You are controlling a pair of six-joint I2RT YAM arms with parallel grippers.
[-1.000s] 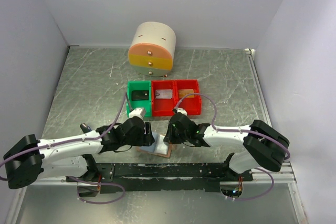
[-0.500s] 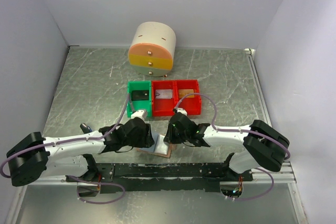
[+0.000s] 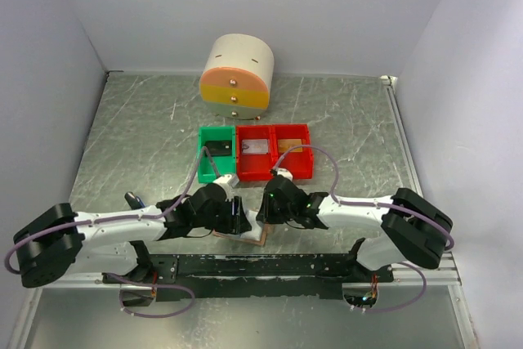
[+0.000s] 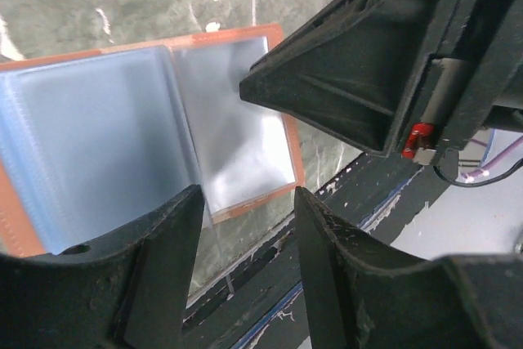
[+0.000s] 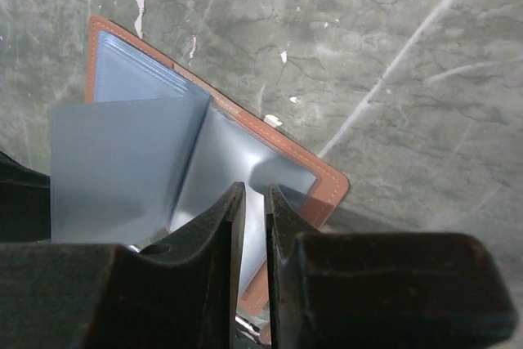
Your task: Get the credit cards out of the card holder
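Observation:
The card holder (image 4: 106,120) lies open near the table's front edge, tan-brown with pale blue-grey sleeves (image 5: 122,161) fanned up. I cannot tell any credit cards apart from the sleeves. My left gripper (image 4: 248,194) hovers open over the holder's left half, with nothing between its fingers. My right gripper (image 5: 253,190) is down on the right-hand sleeve, jaws almost together and the plastic puckered at their tips. From above, both grippers (image 3: 237,212) (image 3: 263,220) meet over the holder (image 3: 255,237) and hide most of it. A pale flat card (image 3: 256,147) lies in the middle red bin (image 3: 253,171).
A green bin (image 3: 204,171) with a black object and another red bin (image 3: 307,153) stand behind the arms. A round cream-and-orange drawer unit (image 3: 236,76) sits at the back. A small blue-and-black gadget (image 3: 133,199) lies left. The black base rail (image 4: 343,194) runs just in front of the holder.
My left gripper has slid right over the holder, covering the pale sleeve, and its jaws have narrowed. The right arm has stayed put.

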